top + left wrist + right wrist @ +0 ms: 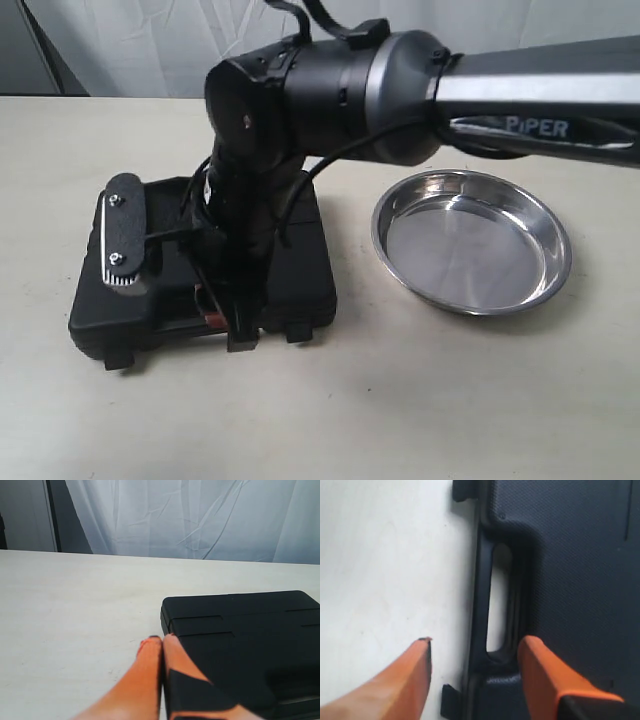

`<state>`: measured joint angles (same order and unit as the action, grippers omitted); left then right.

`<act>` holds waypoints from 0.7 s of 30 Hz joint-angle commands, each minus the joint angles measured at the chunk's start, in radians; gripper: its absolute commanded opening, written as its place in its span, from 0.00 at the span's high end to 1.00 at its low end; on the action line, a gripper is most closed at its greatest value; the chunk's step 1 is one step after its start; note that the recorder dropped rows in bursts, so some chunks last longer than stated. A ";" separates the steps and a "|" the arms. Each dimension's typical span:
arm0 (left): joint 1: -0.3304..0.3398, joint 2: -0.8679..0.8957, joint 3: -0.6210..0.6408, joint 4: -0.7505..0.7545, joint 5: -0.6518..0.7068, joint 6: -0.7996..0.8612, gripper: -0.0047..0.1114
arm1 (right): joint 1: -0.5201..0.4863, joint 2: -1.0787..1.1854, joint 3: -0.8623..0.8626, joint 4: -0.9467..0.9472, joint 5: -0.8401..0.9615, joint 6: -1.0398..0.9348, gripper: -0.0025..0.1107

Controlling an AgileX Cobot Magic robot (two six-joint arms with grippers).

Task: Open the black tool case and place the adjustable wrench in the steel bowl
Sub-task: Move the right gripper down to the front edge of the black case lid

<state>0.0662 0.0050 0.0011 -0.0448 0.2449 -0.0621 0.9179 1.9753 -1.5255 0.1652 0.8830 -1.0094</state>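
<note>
Soft even light; steel bowl (470, 250) gleams; wrist views blurry

Black stippled case (305, 262); silver bowl (470, 242); orange fingers (402, 682).

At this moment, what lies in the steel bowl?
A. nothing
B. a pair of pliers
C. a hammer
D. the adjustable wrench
A: the steel bowl shows only its own bare, shiny bottom, and the black tool case has its lid down.
</note>
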 commanded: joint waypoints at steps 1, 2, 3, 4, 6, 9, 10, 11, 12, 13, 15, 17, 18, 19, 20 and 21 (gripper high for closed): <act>-0.007 -0.005 -0.001 0.007 -0.013 -0.005 0.96 | 0.029 0.038 -0.007 0.001 -0.041 0.000 0.51; -0.007 -0.005 -0.001 0.007 -0.013 -0.005 0.96 | 0.034 0.044 -0.007 0.001 -0.053 0.000 0.51; -0.007 -0.005 -0.001 0.007 -0.013 -0.005 0.96 | 0.037 0.054 -0.007 -0.001 -0.063 0.000 0.51; -0.007 -0.005 -0.001 0.007 -0.013 -0.005 0.96 | 0.038 0.057 -0.007 -0.003 -0.071 0.000 0.51; -0.007 -0.005 -0.001 0.007 -0.013 -0.005 0.96 | 0.038 0.079 -0.007 -0.003 -0.094 0.000 0.51; -0.007 -0.005 -0.001 0.007 -0.013 -0.005 0.96 | 0.038 0.119 -0.007 -0.003 -0.100 0.000 0.51; -0.007 -0.005 -0.001 0.007 -0.013 -0.005 0.96 | 0.038 0.122 -0.007 -0.003 -0.106 0.000 0.51; -0.007 -0.005 -0.001 0.007 -0.013 -0.005 0.96 | 0.038 0.129 -0.007 -0.005 -0.119 0.000 0.51; -0.007 -0.005 -0.001 0.007 -0.013 -0.005 0.96 | 0.038 0.129 -0.007 -0.007 -0.123 0.000 0.51; -0.007 -0.005 -0.001 0.007 -0.013 -0.005 0.96 | 0.038 0.129 -0.007 -0.007 -0.136 0.000 0.51; -0.007 -0.005 -0.001 0.007 -0.013 -0.005 0.96 | 0.038 0.129 -0.007 -0.007 -0.145 0.000 0.51; -0.007 -0.005 -0.001 0.007 -0.013 -0.005 0.96 | 0.038 0.129 -0.007 -0.007 -0.150 0.000 0.51; -0.007 -0.005 -0.001 0.007 -0.013 -0.005 0.96 | 0.038 0.129 -0.007 -0.007 -0.157 0.000 0.51; -0.007 -0.005 -0.001 0.007 -0.013 -0.005 0.96 | 0.038 0.129 -0.007 -0.007 -0.161 0.000 0.51; -0.007 -0.005 -0.001 0.007 -0.013 -0.005 0.96 | 0.038 0.129 -0.007 -0.009 -0.163 0.000 0.51; -0.007 -0.005 -0.001 0.007 -0.013 -0.005 0.96 | 0.038 0.129 -0.007 -0.011 -0.163 0.000 0.51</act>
<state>0.0662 0.0050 0.0011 -0.0448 0.2449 -0.0621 0.9551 2.1073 -1.5271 0.1652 0.7315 -1.0094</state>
